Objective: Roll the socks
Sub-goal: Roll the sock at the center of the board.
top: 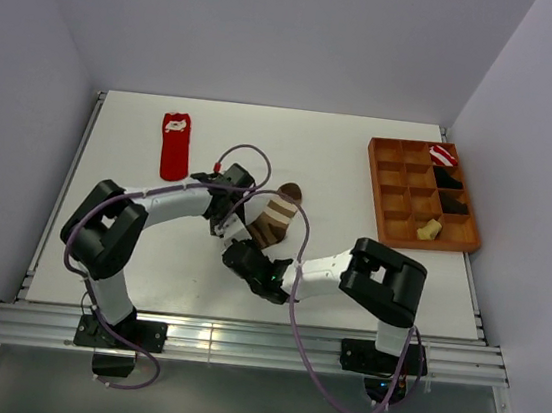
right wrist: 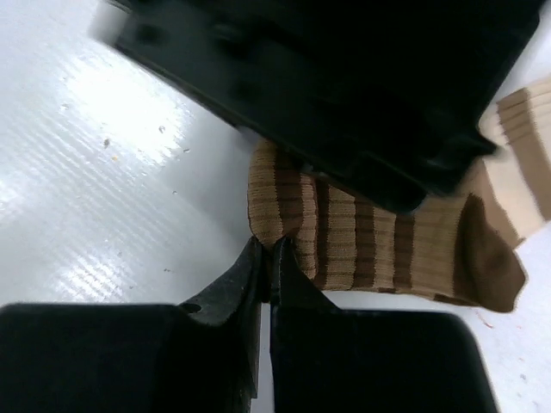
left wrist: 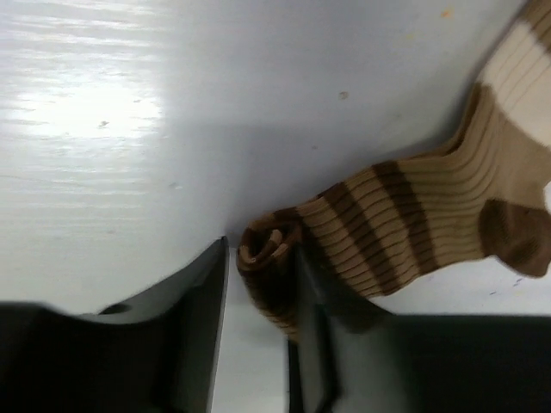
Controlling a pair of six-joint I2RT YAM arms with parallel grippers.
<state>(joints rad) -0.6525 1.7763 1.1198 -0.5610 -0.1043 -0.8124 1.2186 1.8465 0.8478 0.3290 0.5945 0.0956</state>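
The left gripper (left wrist: 261, 262) stood open, its two black fingers (left wrist: 185, 344) parted around the tightly curled end of the brown-and-tan striped sock (left wrist: 405, 215). The curl lay against the finger on the right of the left wrist view, with a strip of bare table showing on its other side. The right gripper (right wrist: 265, 254) was closed, its fingertips pressed together right at the near edge of the same sock. Whether any fabric was pinched between them could not be told.

The striped sock lay near the middle of the white table (top: 342, 164), between the two wrists, its brown toe pointing away from the arms. The red sock (top: 175, 146) lay flat, well apart toward the far left. On the right sat a wooden compartment tray (top: 372, 178), and the mustard-yellow sock (top: 428, 228) rested in one of its near-row compartments.
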